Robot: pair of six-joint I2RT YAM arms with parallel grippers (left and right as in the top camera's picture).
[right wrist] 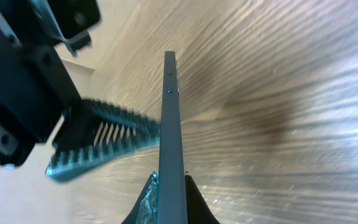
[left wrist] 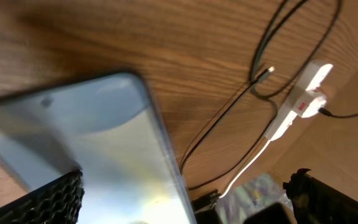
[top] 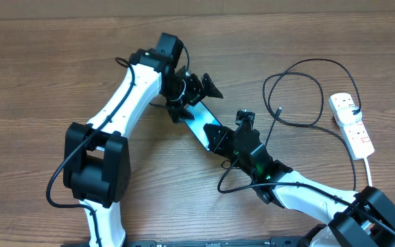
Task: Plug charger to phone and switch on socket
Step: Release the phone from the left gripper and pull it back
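The phone, with a light blue screen, is held off the table between my two grippers. My right gripper is shut on its lower end; the right wrist view shows the phone edge-on between the fingertips. My left gripper is open around the phone's upper end; in the left wrist view one ribbed finger lies over the screen and the other stands far off. The charger lies looped on the table, its plug tip free. The socket lies at the right.
The plug tip and the socket also show in the left wrist view. The socket's white cord runs toward the front edge beside my right arm. A black cable runs along the right arm to its gripper.
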